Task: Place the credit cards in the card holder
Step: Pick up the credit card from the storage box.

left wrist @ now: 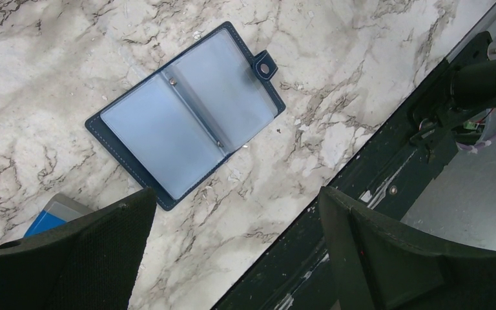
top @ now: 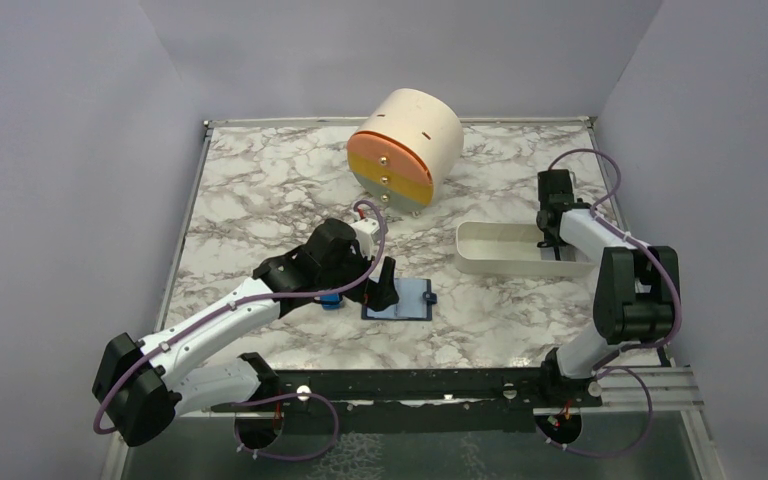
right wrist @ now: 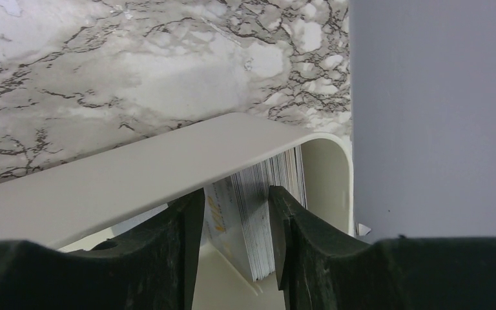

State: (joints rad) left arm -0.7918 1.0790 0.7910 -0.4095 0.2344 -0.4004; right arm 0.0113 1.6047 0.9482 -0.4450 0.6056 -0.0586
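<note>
The card holder point(top: 407, 299) lies open and flat on the marble, its paler blue-grey inside up and its snap tab point(left wrist: 265, 66) to one side; it also shows in the left wrist view point(left wrist: 187, 116). My left gripper point(top: 384, 284) hangs over its left part, open and empty point(left wrist: 232, 200). The credit cards point(right wrist: 258, 213) stand on edge as a leaning stack of several in the right end of the white tray point(right wrist: 135, 174). My right gripper point(right wrist: 236, 200) reaches down into the tray point(top: 490, 262), its jaws narrowly open and straddling part of the stack.
A small bright blue block point(top: 330, 300) lies under the left arm, just left of the wallet point(left wrist: 45, 219). A big cream drum with orange and yellow drawers point(top: 405, 145) lies at the back. The black rail point(left wrist: 374, 194) runs along the near table edge.
</note>
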